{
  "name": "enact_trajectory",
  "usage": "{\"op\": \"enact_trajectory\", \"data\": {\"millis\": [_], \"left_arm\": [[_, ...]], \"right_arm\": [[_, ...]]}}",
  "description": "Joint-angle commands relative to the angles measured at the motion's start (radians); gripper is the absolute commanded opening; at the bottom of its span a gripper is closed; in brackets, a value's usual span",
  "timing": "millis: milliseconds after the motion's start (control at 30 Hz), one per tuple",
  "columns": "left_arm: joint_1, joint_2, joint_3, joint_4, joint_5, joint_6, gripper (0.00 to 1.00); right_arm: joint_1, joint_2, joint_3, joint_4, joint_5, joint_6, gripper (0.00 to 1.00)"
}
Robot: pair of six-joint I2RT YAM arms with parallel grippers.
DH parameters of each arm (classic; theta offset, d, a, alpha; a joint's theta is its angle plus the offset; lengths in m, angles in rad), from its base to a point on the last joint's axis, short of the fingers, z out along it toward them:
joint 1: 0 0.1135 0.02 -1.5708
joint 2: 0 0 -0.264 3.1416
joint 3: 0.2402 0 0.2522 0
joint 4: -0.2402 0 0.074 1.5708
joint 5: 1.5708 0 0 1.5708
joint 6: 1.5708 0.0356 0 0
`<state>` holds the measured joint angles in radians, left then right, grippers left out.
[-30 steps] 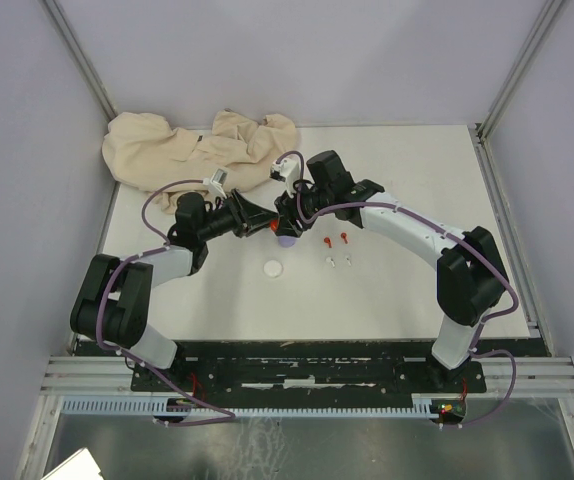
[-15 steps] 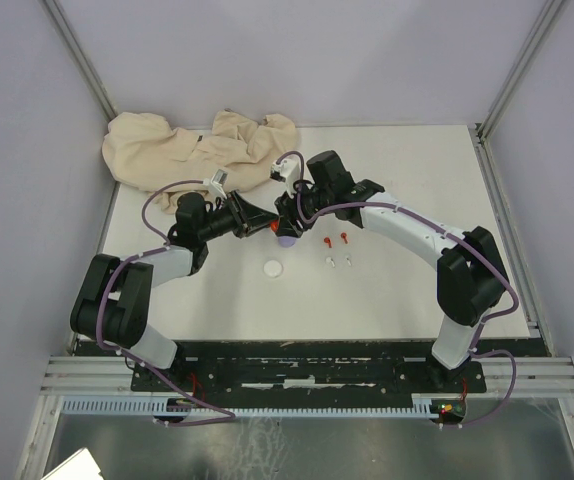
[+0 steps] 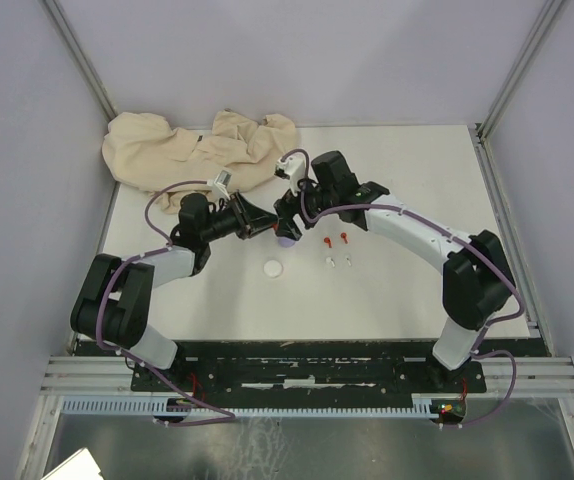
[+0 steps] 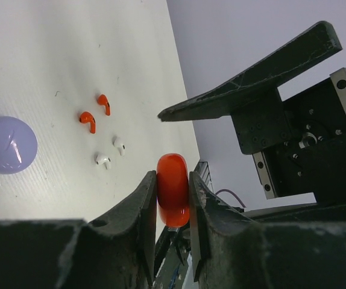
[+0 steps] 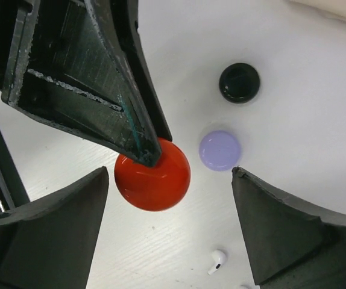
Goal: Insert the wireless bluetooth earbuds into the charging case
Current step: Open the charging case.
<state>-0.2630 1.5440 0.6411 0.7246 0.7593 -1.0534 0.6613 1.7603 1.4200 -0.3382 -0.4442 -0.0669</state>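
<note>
My left pincer [image 4: 173, 180] pinches the red case [image 5: 152, 174] on edge above the counter [image 4: 40, 60]. My right pincer [image 5: 168, 176] is spread wide near that case. Red earbuds [image 4: 88, 120] and white earbuds [image 4: 103, 160] lie loose on the counter, near each other.

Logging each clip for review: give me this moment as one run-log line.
left gripper: shut on red case | right gripper: open, straddling it | red earbuds, white earbuds: loose on table
</note>
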Motion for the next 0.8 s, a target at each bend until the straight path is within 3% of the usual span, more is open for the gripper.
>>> {"op": "enact_trajectory", "data": {"millis": [0,67,333,533,767], "left_arm": [[-0.004,0.005,0.012,0.026,-0.04,0.027,0.03],[-0.004,0.013,0.012,0.045,-0.062,0.003,0.03],[-0.005,0.003,0.004,0.101,-0.199,-0.081,0.03],[-0.036,-0.032,-0.021,0.148,-0.319,-0.136,0.03],[-0.06,-0.037,-0.014,0.157,-0.33,-0.151,0.03]], "right_arm": [[-0.016,-0.138,-0.057,0.145,0.095,0.069,0.93],[-0.022,-0.178,-0.087,0.186,0.177,0.12,1.0],[-0.022,-0.204,-0.091,0.119,0.42,0.229,1.0],[-0.023,-0.185,-0.097,0.12,0.458,0.269,0.99],[-0.023,-0.158,-0.09,0.119,0.446,0.272,0.99]]}}
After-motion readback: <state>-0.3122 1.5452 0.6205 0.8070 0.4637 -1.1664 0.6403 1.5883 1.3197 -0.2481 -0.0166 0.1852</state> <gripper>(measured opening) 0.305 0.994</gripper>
